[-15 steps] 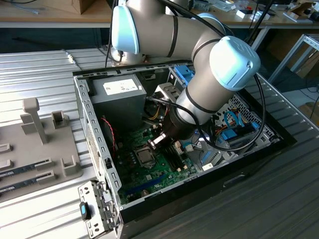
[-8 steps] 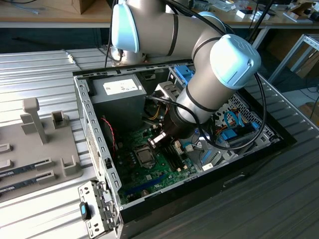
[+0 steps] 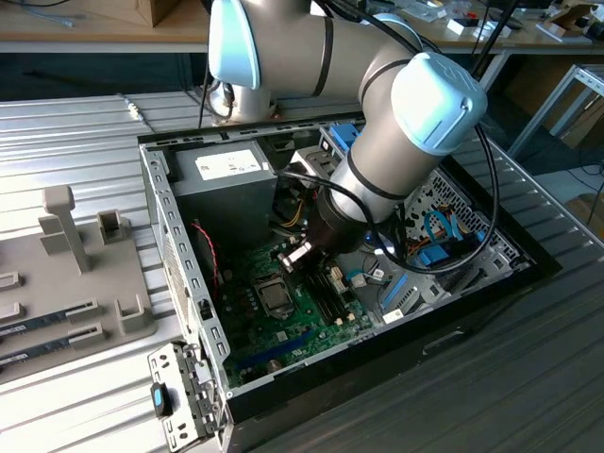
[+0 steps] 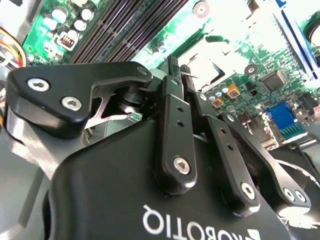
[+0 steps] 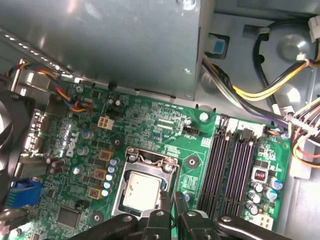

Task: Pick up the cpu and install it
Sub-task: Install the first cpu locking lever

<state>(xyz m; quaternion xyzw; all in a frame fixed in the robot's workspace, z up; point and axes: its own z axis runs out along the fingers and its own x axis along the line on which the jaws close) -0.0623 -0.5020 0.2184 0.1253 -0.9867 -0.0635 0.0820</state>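
Closed on something thin, the end effector [image 5: 171,200] hovers just beside the cpu [image 5: 142,194], seated in its socket; light, rigid, fragile, best gripped by edges.

You see a ribbed grey metal table [image 3: 75,142] carrying the open black computer case [image 3: 491,283] at the exterior view's right and a grey plastic fixture tray [image 3: 132,326] with slotted holders at its left.

Grey arm [image 3: 377,142] with pale-blue caps, black screw-studded gripper [image 4: 175,75]
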